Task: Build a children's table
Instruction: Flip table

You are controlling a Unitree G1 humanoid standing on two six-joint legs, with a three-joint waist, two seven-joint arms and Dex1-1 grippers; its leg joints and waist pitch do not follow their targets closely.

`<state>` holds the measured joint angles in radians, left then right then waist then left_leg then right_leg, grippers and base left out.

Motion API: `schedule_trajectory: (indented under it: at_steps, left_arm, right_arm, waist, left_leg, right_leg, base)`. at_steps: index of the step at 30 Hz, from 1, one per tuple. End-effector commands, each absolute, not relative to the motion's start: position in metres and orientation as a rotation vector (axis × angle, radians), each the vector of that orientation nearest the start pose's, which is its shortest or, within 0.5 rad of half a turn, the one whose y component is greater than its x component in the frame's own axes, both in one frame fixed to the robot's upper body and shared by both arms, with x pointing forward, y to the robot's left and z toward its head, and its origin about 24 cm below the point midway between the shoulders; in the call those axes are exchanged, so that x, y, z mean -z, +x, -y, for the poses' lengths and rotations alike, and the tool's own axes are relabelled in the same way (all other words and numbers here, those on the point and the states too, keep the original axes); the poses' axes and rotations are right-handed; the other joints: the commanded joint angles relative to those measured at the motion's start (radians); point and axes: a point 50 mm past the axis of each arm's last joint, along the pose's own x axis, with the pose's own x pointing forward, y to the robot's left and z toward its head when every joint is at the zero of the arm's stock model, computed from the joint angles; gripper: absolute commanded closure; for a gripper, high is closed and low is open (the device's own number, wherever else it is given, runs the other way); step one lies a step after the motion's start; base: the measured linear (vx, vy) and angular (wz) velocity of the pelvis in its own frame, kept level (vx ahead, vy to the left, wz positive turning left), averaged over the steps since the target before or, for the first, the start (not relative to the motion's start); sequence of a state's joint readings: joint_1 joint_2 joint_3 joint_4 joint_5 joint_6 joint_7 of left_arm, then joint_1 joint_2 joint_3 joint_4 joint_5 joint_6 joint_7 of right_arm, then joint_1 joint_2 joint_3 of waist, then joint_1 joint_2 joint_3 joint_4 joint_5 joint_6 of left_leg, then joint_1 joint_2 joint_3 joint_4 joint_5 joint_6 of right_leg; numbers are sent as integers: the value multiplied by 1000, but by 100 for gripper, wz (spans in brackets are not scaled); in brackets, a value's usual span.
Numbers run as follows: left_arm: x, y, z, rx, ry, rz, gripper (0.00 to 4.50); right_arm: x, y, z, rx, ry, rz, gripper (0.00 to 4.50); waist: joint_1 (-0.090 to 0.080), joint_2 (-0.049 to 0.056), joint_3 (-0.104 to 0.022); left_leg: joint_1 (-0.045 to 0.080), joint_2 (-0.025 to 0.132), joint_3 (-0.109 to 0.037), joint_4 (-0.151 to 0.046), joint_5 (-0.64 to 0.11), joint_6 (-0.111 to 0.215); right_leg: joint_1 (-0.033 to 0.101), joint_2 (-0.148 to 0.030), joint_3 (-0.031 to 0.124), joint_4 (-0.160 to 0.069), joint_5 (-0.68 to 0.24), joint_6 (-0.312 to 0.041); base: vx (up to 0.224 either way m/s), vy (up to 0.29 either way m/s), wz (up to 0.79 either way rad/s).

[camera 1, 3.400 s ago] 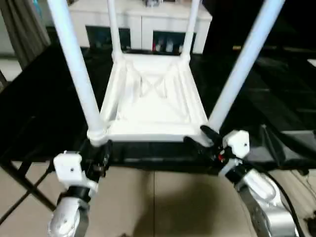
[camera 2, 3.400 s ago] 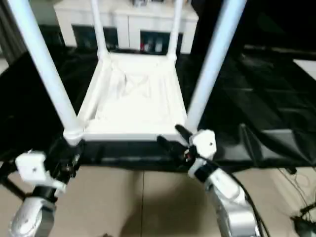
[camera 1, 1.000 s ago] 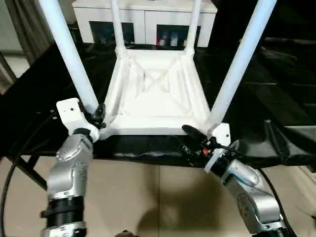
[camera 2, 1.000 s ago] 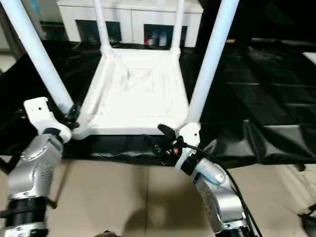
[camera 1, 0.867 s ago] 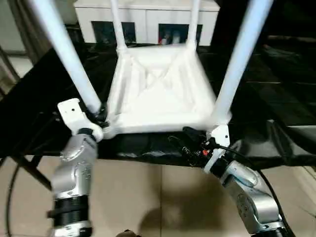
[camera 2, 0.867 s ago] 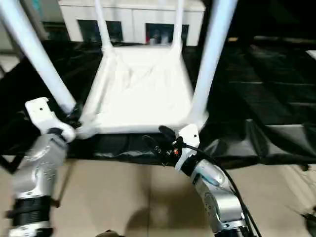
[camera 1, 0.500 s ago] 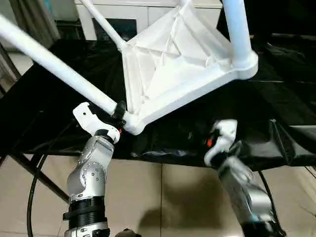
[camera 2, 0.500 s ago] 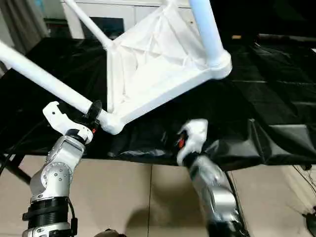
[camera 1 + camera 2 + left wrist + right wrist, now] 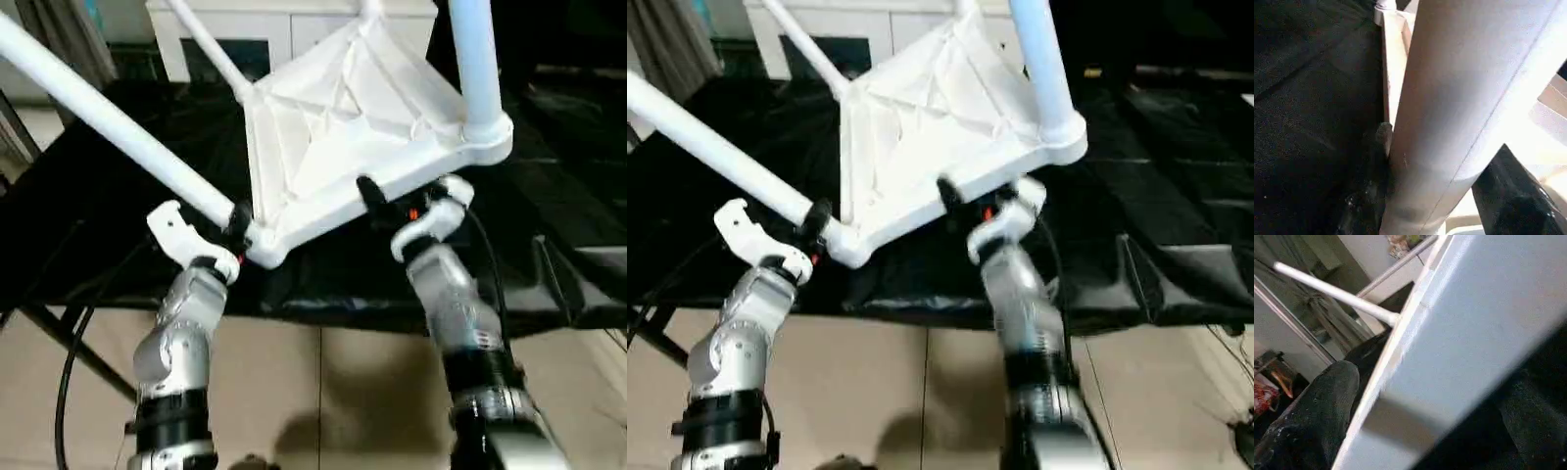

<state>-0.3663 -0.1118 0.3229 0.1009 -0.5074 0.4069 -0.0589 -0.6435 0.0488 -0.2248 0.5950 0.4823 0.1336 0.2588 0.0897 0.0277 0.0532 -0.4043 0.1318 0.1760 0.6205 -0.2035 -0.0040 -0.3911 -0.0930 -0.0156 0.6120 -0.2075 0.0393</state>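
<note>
The children's table (image 9: 343, 117) is upside down and tilted, its ribbed underside toward me and its right corner lifted. Three white legs show: one long leg (image 9: 108, 117) slanting left, one (image 9: 475, 59) rising at the right corner, and one (image 9: 206, 44) at the back. My left gripper (image 9: 235, 223) is shut on the slanting leg (image 9: 1464, 98) just above its socket, with a finger (image 9: 1382, 142) on each side. My right gripper (image 9: 377, 201) is open at the raised near rim. Its fingers (image 9: 1317, 406) stand wide on either side of the white edge (image 9: 1474, 333).
A work table draped in black cloth (image 9: 549, 196) lies under the children's table. A white cabinet (image 9: 265, 24) with glass doors stands behind. Tiled floor (image 9: 323, 392) is below my arms. A black cable (image 9: 69, 372) hangs at the left.
The children's table has tipped, its right corner rising while my left gripper keeps the leg. My right gripper let go of the near right corner, then came up to the raised near rim.
</note>
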Motion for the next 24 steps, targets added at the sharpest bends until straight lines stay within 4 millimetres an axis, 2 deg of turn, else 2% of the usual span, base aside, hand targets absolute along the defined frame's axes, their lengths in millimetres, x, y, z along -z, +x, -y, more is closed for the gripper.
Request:
schedule_trajectory:
  at_steps: [1,6,9,11,12,14,15,16,19,20,21,24]
  left_arm:
    - [-82,316,-139,118,-768,-93,236]
    - [-81,315,-138,120,-769,-96,236]
    - [-80,314,-137,125,-772,-103,236]
    - [-80,314,-137,126,-772,-105,236]
    - [-79,314,-137,126,-772,-106,236]
    - [-79,313,-136,126,-772,-108,236]
    - [-79,313,-136,126,-772,-109,236]
    - [-79,313,-136,126,-772,-109,236]
    - [-79,312,-137,122,-771,-108,236]
    - [-79,312,-137,122,-771,-108,236]
    - [-79,312,-137,121,-771,-107,236]
    - [-78,311,-137,119,-773,-107,236]
  right_arm:
    - [-81,367,114,-267,615,-71,0]
    - [-83,373,114,-289,653,-78,0]
    - [-89,381,118,-277,704,-63,0]
    - [-92,385,120,-260,716,-60,0]
    - [-93,387,121,-256,717,-56,0]
    - [-96,391,124,-250,715,-50,0]
    - [-98,392,125,-249,709,-48,0]
    - [-98,392,125,-249,709,-48,18]
    - [-93,393,123,-261,657,-101,36]
    - [-93,393,123,-261,657,-101,46]
    - [-92,393,123,-263,649,-112,57]
    - [-90,394,122,-263,660,-123,68]
  waist:
    - [-1,-5,-74]
    - [1,-8,-74]
    - [-1,-8,-74]
    - [1,-8,-74]
    - [-2,-14,-74]
    - [1,-11,-76]
    - [1,-15,-76]
    - [4,-13,-78]
    - [4,-16,-80]
    - [4,-16,-80]
    - [5,-22,-79]
    - [4,-19,-78]
  left_leg:
    - [30,82,-27,-78,-40,74]
    - [28,82,-26,-77,-37,95]
    - [31,84,-23,-76,-63,94]
    - [30,84,-23,-76,-49,97]
    - [29,84,-22,-76,-43,101]
    - [29,84,-22,-74,-38,105]
    - [28,83,-20,-71,-24,116]
    - [27,83,-20,-68,-4,128]
    - [24,81,-18,-62,23,149]
    - [24,81,-18,-62,23,149]
    - [22,82,-17,-61,17,157]
    - [25,85,-18,-63,-2,157]
  right_leg:
    - [36,-53,20,-43,98,-286]
    - [38,-54,20,-41,104,-295]
    - [35,-55,20,-42,71,-308]
    - [35,-54,20,-42,80,-305]
    - [36,-53,18,-41,83,-309]
    - [36,-55,18,-39,81,-315]
    - [35,-54,19,-38,93,-315]
    - [35,-55,18,-36,109,-317]
    - [34,-54,17,-33,118,-326]
    - [34,-54,17,-33,118,-326]
    - [35,-57,17,-32,108,-330]
    - [31,-55,16,-35,71,-329]
  base:
    - [0,0,0]
    - [0,0,0]
    - [0,0,0]
    - [0,0,0]
    - [0,0,0]
    - [0,0,0]
    - [0,0,0]
    - [0,0,0]
    - [0,0,0]
    - [0,0,0]
    - [0,0,0]
    - [0,0,0]
